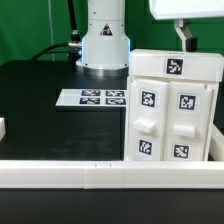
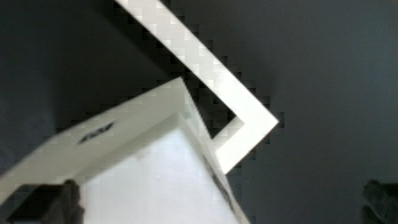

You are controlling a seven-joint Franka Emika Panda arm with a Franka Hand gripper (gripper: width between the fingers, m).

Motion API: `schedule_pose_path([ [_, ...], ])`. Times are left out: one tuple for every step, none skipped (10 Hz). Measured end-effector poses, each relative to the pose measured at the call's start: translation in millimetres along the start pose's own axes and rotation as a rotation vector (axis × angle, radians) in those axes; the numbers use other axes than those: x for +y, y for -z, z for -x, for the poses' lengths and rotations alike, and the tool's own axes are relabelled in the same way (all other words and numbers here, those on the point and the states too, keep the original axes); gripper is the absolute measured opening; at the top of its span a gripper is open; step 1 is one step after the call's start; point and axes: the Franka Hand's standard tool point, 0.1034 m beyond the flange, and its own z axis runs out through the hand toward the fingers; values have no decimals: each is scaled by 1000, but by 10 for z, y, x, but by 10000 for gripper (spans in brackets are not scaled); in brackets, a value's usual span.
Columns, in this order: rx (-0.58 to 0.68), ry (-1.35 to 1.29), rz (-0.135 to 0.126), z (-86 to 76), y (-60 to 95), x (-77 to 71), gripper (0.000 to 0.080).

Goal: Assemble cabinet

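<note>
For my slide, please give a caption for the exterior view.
White tagged cabinet stands on the black table beside the marker board.

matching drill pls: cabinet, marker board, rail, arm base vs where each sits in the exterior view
Things:
1. cabinet
2. marker board
3. long white rail
4. robot arm base

Places, exterior view:
A. lying flat on the black table, left of the big box
B. running across the front edge
C. standing upright at the right, tags facing the camera
D. at the back, behind the flat tagged sheet

Pairs: 1-C, 2-A, 3-B, 4-D
</note>
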Motion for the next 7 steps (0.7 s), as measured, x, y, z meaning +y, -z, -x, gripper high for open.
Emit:
schedule_pose_path([
  [-1, 82, 13, 4, 1, -4, 797],
  [-2, 103, 14, 20, 0, -20, 797],
  [2, 217, 24, 29, 0, -19, 797],
  [1, 325, 26, 12, 4, -4, 797],
  [-5, 489, 44, -26, 27, 27, 797],
  [-24, 661, 69, -79, 81, 37, 797],
  [-21, 701, 66, -122, 102, 28, 797],
])
